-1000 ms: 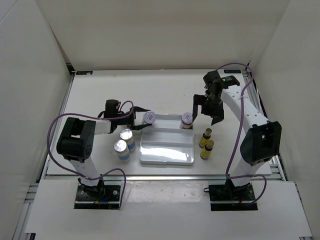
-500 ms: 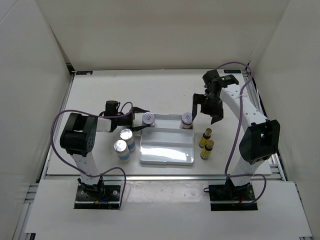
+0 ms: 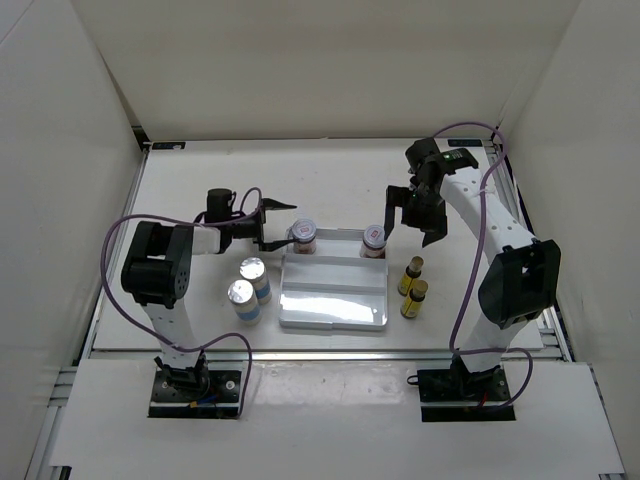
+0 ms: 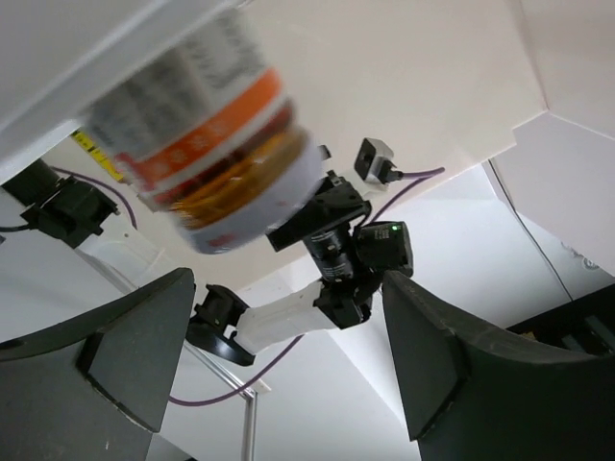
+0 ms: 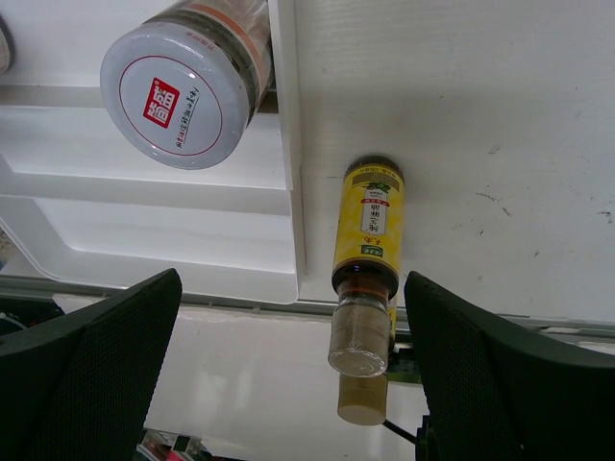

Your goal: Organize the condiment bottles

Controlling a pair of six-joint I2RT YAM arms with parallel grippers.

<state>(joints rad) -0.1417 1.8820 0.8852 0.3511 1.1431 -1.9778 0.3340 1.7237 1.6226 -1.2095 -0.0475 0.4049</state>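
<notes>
Left gripper and right gripper gape open; the rigid, slick, likely breakable left jar wants gripping round its middle.

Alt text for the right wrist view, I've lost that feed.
A squat brownish jar with a red-marked white lid stands in a corner of the white ridged tray. A slim yellow tan-capped bottle stands just outside it. The open right tool hangs above them.
</notes>
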